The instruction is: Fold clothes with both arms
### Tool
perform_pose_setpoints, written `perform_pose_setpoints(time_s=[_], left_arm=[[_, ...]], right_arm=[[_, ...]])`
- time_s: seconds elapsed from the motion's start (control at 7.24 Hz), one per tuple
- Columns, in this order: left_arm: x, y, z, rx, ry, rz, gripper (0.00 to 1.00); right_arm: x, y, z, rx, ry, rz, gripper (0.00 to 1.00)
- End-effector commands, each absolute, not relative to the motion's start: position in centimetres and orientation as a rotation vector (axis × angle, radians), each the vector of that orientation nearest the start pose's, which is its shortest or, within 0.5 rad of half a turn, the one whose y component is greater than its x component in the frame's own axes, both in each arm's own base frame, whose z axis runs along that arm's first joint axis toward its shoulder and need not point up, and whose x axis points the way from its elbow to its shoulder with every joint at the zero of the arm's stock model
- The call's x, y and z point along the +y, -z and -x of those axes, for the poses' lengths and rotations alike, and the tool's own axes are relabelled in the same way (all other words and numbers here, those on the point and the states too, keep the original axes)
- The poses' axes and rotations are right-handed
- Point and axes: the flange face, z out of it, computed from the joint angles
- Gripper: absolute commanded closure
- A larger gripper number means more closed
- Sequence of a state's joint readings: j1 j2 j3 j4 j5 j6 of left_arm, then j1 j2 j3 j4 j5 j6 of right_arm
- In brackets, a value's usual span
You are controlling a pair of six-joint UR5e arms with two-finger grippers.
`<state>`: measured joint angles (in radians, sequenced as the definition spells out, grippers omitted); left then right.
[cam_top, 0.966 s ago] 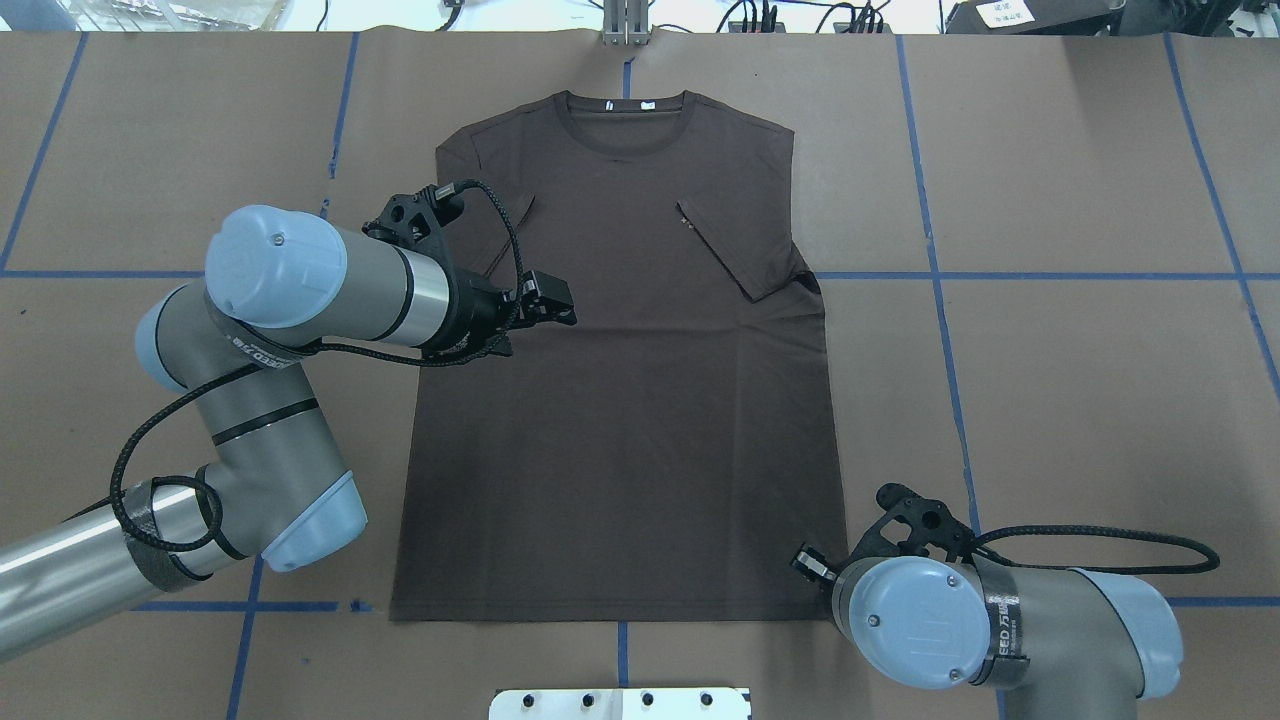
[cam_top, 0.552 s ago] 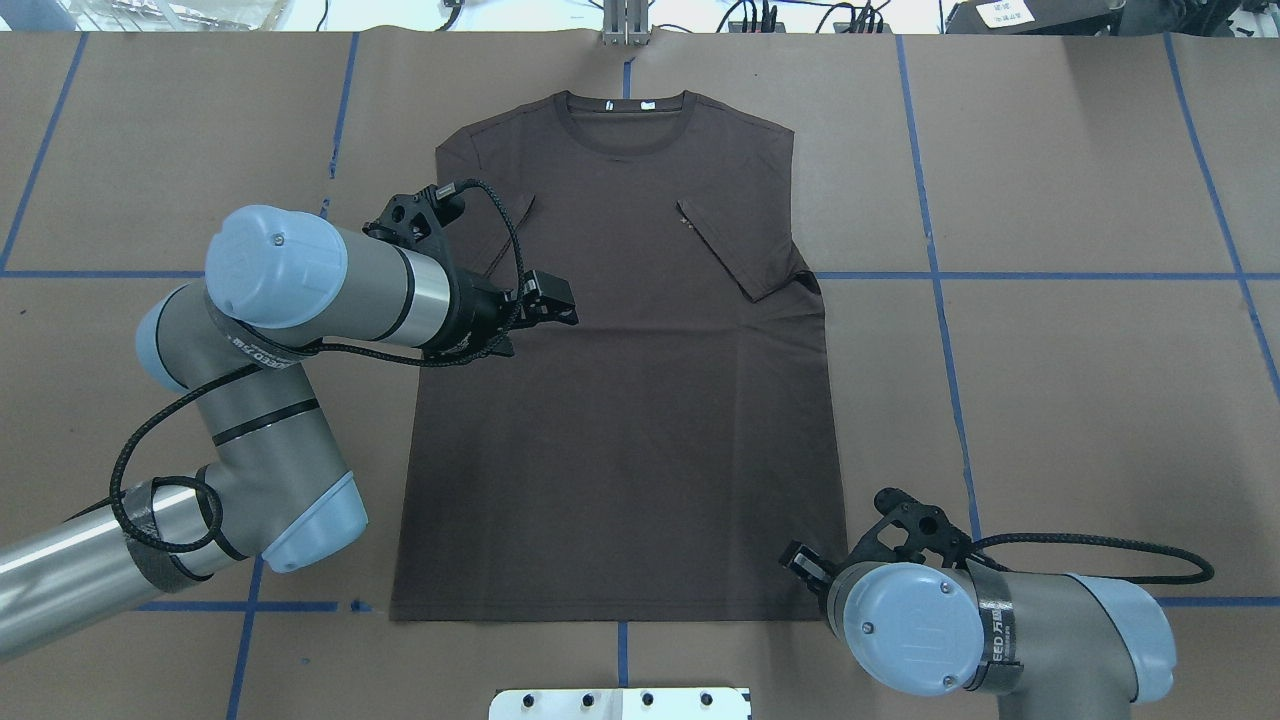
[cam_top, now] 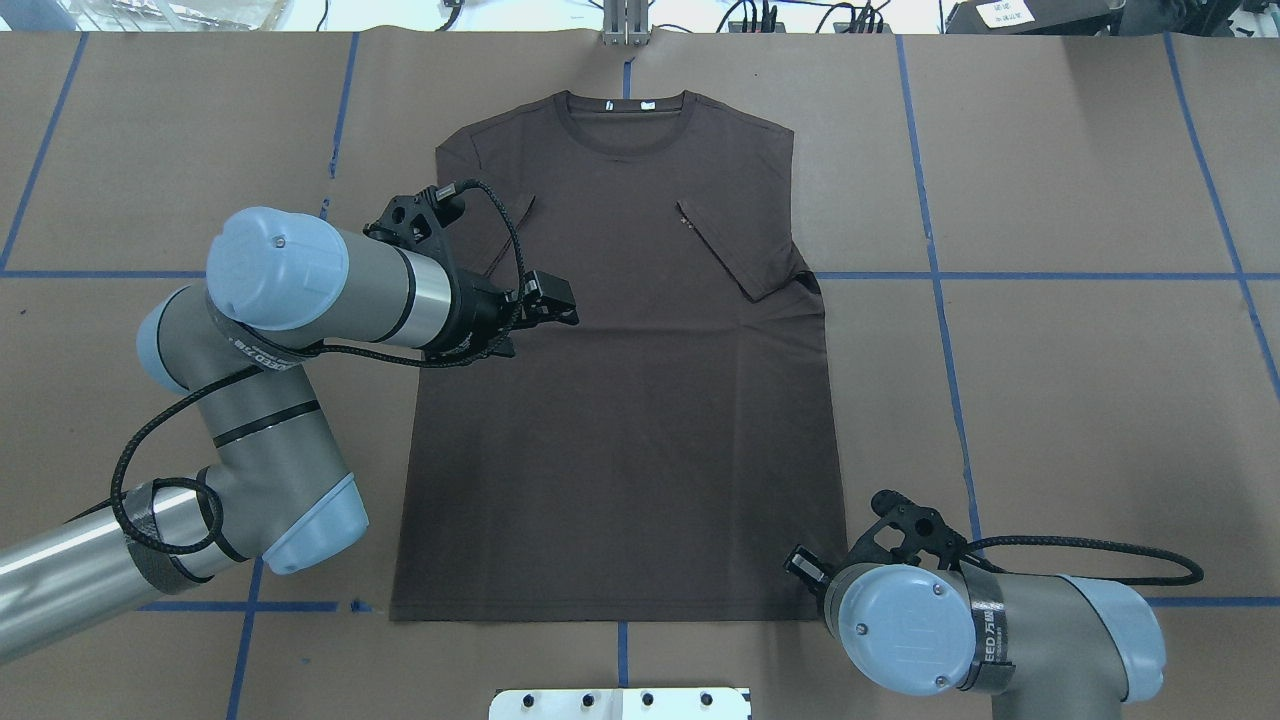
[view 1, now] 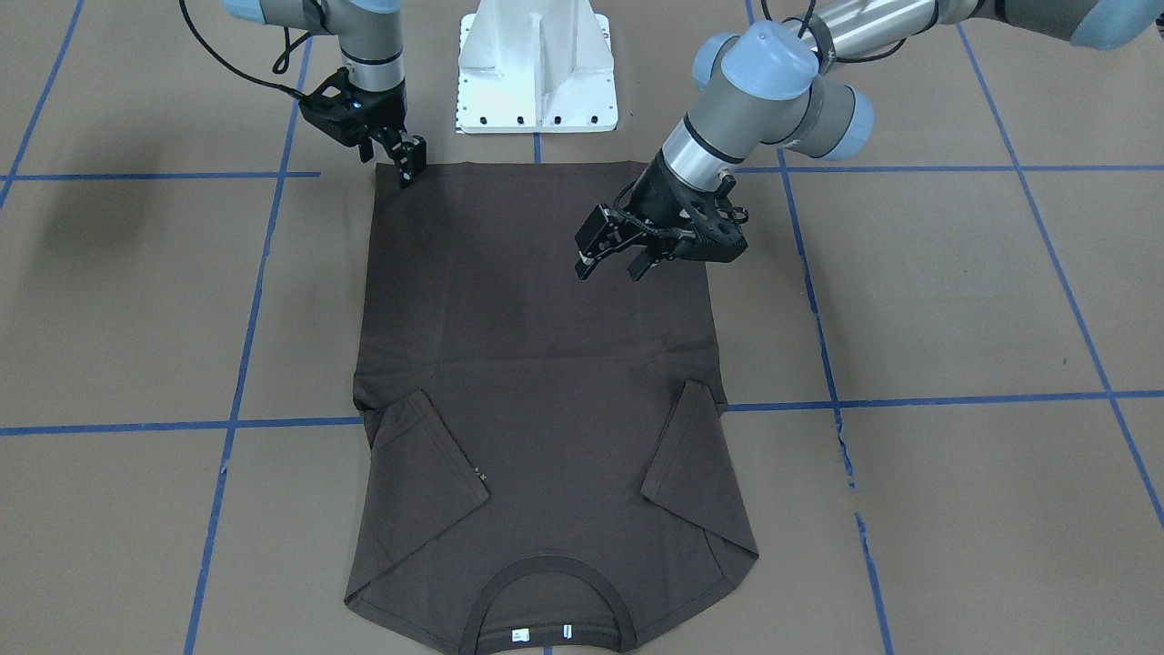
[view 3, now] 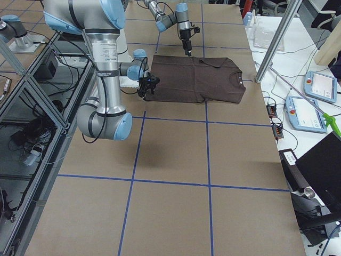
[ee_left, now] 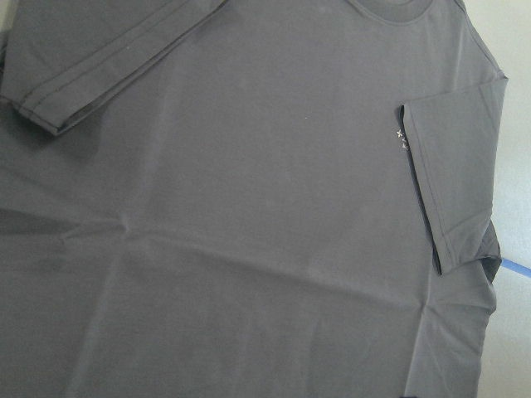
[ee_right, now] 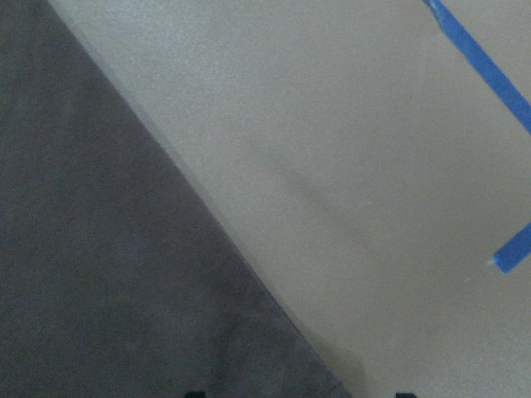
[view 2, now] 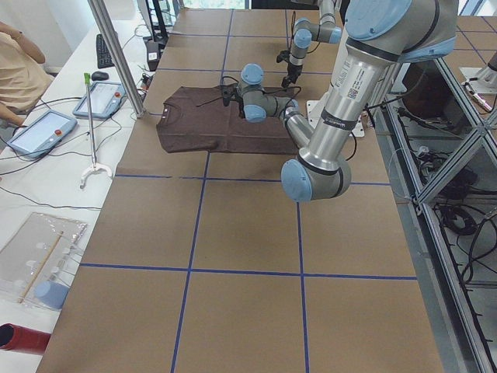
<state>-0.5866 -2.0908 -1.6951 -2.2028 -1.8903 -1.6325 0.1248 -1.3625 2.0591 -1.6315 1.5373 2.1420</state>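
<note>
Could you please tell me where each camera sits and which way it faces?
Front-facing: across the table, facing the robot; left pincer, right pincer, white base.
Overhead: behind the robot, looking down; left arm, right arm.
Exterior left: table's end; left arm nearest.
Exterior right: opposite end; right arm nearest.
Left wrist: above the T-shirt's folded sleeves; no body.
Right wrist: over its hem corner; no clear body.
Front-facing and overhead share the whole T-shirt.

T-shirt [cam_top: 620,400]: one is being shown.
Sleeves [view 1: 427,473]: two are being counted (both folded inward).
Neck tags [view 1: 520,635]: two are being seen.
Arms: two are being shown, the left arm [cam_top: 300,290] and the right arm [cam_top: 1000,630].
Grippers: two are being counted, the left gripper [view 1: 611,267] and the right gripper [view 1: 411,168].
Pedestal base [view 1: 536,82]: one is being seen.
Handheld screens [view 3: 319,85]: two are being shown.
</note>
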Motion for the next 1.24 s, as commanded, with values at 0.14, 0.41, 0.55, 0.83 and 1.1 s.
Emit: perform_pose_setpoints(time_s=[0.14,0.41,0.55,0.83,1.1], left_arm=[[-44.0,-22.8,-48.3,1.296,0.351,-0.061,0.12],[-43.8,-22.8,-48.5,1.298,0.347,-0.06,0.12],[-43.8,-22.8,-48.4,1.298,0.349,-0.061,0.12],[-43.8,-22.8,-48.4,1.298,0.349,-0.061,0.12],[-43.7,-22.8,-48.4,1.298,0.347,-0.06,0.12]], right_arm=[[-20.2,-34.8,50.6,-0.638,-0.679,0.118,0.94],[-20.2,-34.6,50.5,-0.64,-0.674,0.127,1.0],[-20.1,-34.3,50.3,-0.643,-0.669,0.129,1.0],[-21.1,-34.3,49.6,-0.631,-0.677,0.174,1.0],[-22.4,-33.5,48.4,-0.641,-0.685,0.219,1.0]])
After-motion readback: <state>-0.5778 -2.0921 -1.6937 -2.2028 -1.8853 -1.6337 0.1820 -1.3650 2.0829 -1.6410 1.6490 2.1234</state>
